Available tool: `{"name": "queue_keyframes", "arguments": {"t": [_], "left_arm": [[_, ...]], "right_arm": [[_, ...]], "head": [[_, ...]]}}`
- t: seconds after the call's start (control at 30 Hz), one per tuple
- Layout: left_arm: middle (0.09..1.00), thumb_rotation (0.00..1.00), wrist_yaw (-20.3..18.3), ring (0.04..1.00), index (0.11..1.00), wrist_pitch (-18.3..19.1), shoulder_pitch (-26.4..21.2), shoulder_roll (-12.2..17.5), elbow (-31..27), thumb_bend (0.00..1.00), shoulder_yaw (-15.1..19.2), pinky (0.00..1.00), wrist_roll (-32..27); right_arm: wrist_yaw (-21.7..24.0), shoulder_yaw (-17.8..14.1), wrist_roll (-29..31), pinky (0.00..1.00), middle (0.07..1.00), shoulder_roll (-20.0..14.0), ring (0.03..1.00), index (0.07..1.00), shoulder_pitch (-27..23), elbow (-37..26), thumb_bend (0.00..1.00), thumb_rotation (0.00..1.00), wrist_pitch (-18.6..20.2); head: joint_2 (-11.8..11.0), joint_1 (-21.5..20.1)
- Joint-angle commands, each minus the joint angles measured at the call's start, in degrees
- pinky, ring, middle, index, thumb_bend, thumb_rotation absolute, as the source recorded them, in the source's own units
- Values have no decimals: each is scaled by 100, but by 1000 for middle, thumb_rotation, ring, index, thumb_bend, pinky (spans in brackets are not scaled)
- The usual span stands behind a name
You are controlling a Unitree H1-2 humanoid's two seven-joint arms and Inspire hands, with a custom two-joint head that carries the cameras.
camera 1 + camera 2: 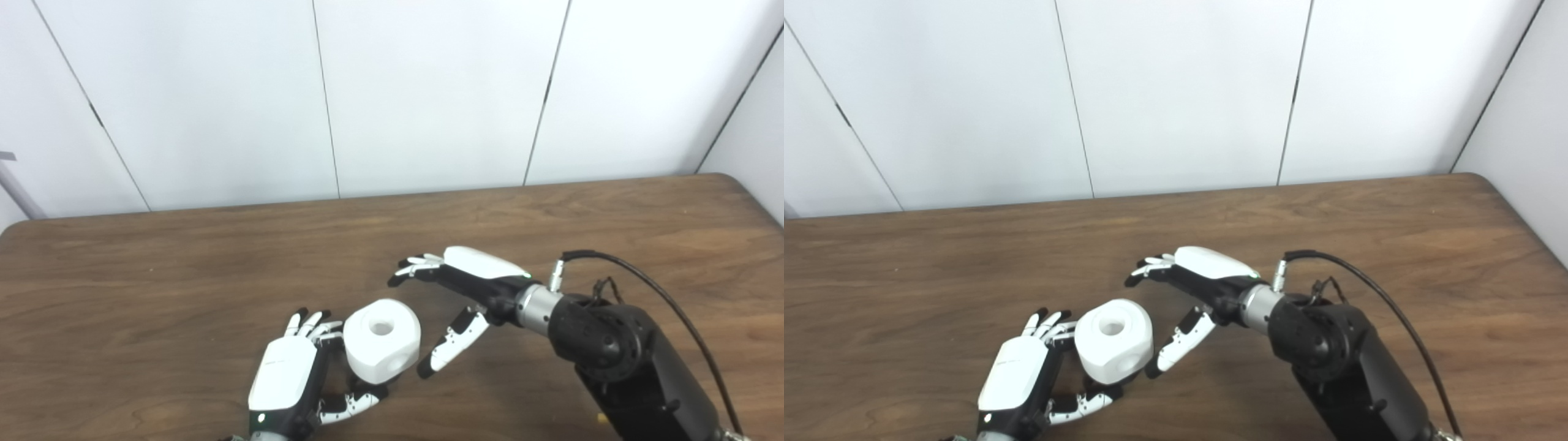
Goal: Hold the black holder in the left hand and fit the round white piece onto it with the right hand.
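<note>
The round white piece, a chunky white block with a hole in its top and another in its side, sits between the fingers and thumb of my left hand near the table's front edge. The black holder is almost wholly hidden under it; only a dark bit shows below the piece. My left hand curls around this stack. My right hand is open just right of the white piece, fingers spread above it. Its thumb points down close to the piece's right side, a small gap between them.
The brown wooden table runs across the whole view, with a white panelled wall behind it. My right forearm and its black cable cover the table's lower right.
</note>
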Motion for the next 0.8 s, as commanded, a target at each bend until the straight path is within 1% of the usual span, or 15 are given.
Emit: {"name": "queue_keyframes", "arguments": {"t": [0.0, 0.1, 0.2, 0.4, 0.53, 0.77], "left_arm": [[776, 50, -239, 904, 485, 23, 54, 70, 120, 523, -79, 1000, 75], [777, 50, -259, 903, 485, 44, 58, 75, 101, 522, -73, 1000, 86], [778, 50, -264, 905, 485, 42, 63, 83, 90, 522, -63, 1000, 72], [777, 50, -273, 906, 485, 51, 83, 83, 65, 522, -5, 1000, -5], [776, 51, -291, 907, 485, 59, 91, 88, 51, 523, 33, 1000, -37], [782, 55, -294, 906, 488, 108, 104, 75, 22, 524, 112, 1000, -41]], "right_arm": [[22, -136, 34, 927, 968, -104, 1000, 871, -141, -215, 1000, 403, 14], [85, -261, 24, 930, 967, -138, 1000, 871, -94, -260, 1000, 410, 15], [55, -396, 57, 877, 961, -172, 1000, 865, 0, -295, 1000, 406, 14], [35, -706, 93, 871, 968, -157, 1000, 864, 199, -322, 1000, 403, 16], [-74, -755, 160, 854, 967, -190, 1000, 865, 280, -308, 1000, 407, 5], [-236, -805, 274, 860, 966, -217, 1000, 867, 367, -241, 1000, 430, -11]], "head": [[9, -6], [8, -7], [17, -4], [29, 20], [25, 33], [19, 66]]}}
